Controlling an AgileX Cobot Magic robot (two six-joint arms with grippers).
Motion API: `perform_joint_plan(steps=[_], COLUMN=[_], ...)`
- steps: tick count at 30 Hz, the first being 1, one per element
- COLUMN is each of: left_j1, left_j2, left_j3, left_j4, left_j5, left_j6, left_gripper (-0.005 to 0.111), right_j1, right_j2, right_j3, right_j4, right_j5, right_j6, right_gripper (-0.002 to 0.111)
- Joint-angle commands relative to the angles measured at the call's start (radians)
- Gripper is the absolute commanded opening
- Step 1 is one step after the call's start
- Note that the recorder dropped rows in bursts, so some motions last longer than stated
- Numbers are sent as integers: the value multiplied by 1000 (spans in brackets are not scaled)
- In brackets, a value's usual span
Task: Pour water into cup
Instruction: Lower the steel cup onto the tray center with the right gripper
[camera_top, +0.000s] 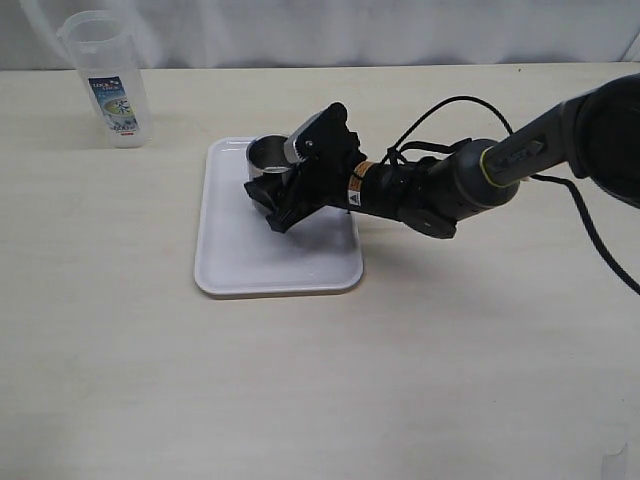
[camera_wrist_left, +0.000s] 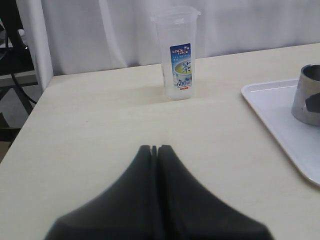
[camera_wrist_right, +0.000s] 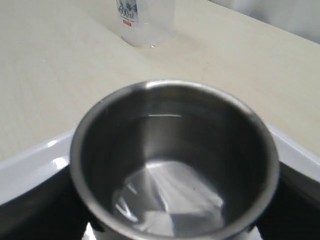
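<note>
The steel cup (camera_top: 265, 155) stands upright on the far part of the white tray (camera_top: 240, 262). My right gripper (camera_top: 272, 186) reaches in from the right, one dark finger on each side of the cup. The right wrist view looks down into the cup (camera_wrist_right: 175, 150); a faint level line shows on its shiny inner wall, and dark fingers (camera_wrist_right: 40, 210) flank it. The left wrist view shows the cup (camera_wrist_left: 307, 95) at the edge of the picture and my left gripper (camera_wrist_left: 155, 148) shut on nothing above bare table.
A tall clear jug (camera_top: 105, 80) with a blue-and-white label stands at the table's far left corner, off the tray; it also shows as the jug (camera_wrist_left: 179, 55) in the left wrist view. A black cable (camera_top: 590, 240) trails from the right arm.
</note>
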Motion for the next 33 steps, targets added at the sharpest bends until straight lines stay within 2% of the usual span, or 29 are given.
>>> perform_joint_plan(steps=[1,14,16,22,33], left_j1=[1,1,1,1,1], left_j2=[-4,-4,-4,-4,-4], left_j3=[3,3,3,3,3], left_j4=[0,0,0,0,0], left_j5=[-9,-9,-9,-9,-9], left_j6=[-4,-4,-4,-4,-4], left_gripper=[0,0,0,0,0], right_j1=[1,1,1,1,1], right_j2=[-7,-7,-7,-7,-23], right_j3=[-8,-8,-8,-8,-8], right_j4=[9,9,9,11,9], right_j5=[-24,-17,-17,27,-2], right_j6=[4,4,4,4,4], right_gripper=[76,77,82,110,110])
